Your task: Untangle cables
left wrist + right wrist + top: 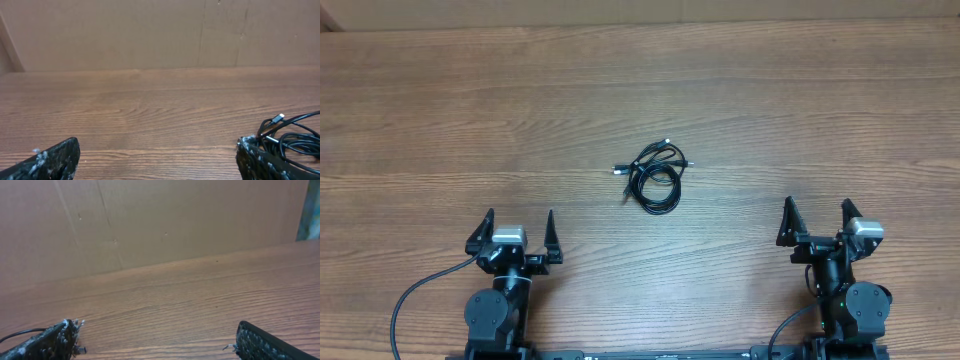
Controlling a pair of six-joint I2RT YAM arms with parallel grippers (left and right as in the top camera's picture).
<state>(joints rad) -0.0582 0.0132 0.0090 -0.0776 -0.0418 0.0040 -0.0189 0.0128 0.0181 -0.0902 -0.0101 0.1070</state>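
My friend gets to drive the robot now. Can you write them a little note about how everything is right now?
Left tool: open, holding nothing, parked at the near edge of the wooden table.
Right tool: open, holding nothing, parked at the near edge too.
Cables: one small bunch of thin black loops with plugs sticking out, in the middle of the table, ahead of both arms and between them. Neither tool touches it.
Done: nothing yet, the bunch is tangled.
Left: reach in, grab the cords and pull them apart.
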